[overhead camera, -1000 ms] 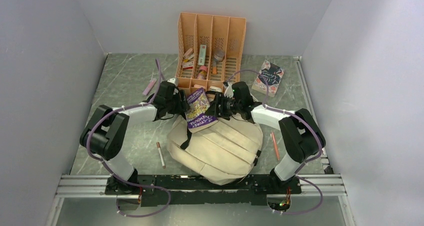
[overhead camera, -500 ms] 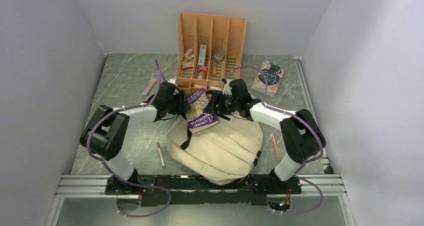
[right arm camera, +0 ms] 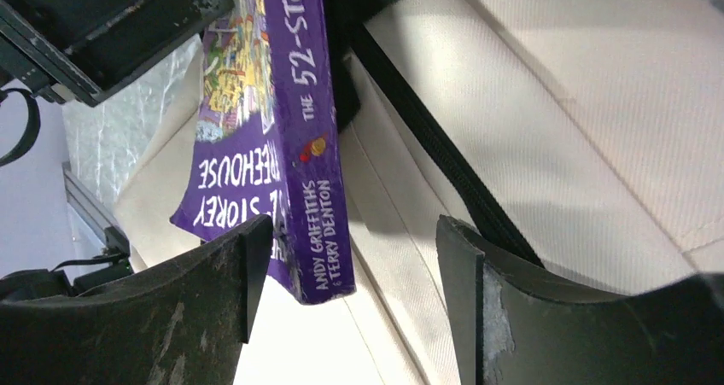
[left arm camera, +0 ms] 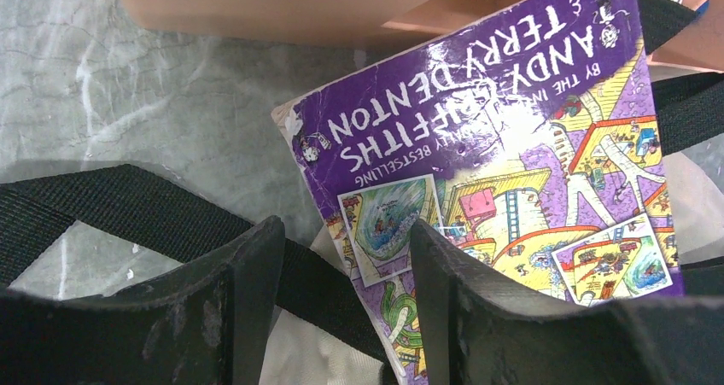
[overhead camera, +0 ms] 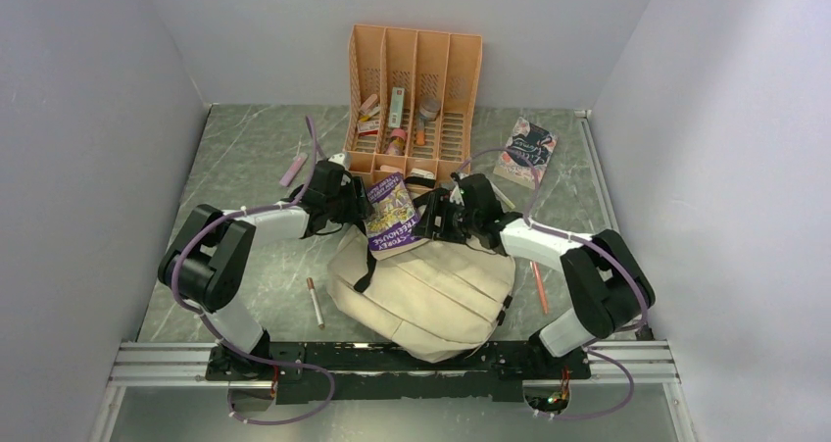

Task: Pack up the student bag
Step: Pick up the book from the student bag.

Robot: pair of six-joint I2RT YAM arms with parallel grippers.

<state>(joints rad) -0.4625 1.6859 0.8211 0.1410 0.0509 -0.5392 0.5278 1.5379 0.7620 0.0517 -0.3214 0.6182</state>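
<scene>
Grey-green marbled desk point(overhead camera: 245, 168), pale grey walls point(overhead camera: 412, 1). Purple book point(left arm camera: 512, 146) at the student bag point(overhead camera: 431, 285) reads "ANDY GRIFFITHS", "TERRY DENTON". Right pincer point(right arm camera: 350, 231) wide; left pincer point(left arm camera: 346, 231) parted, hold unclear.

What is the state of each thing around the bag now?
student bag, lying flat, cream side up.
purple book, tilted on edge over the bag's far end.
left gripper, jaws apart at the book's corner; grip unclear.
right gripper, open, astride the book's spine.
orange organiser, upright, holding small items.
</scene>
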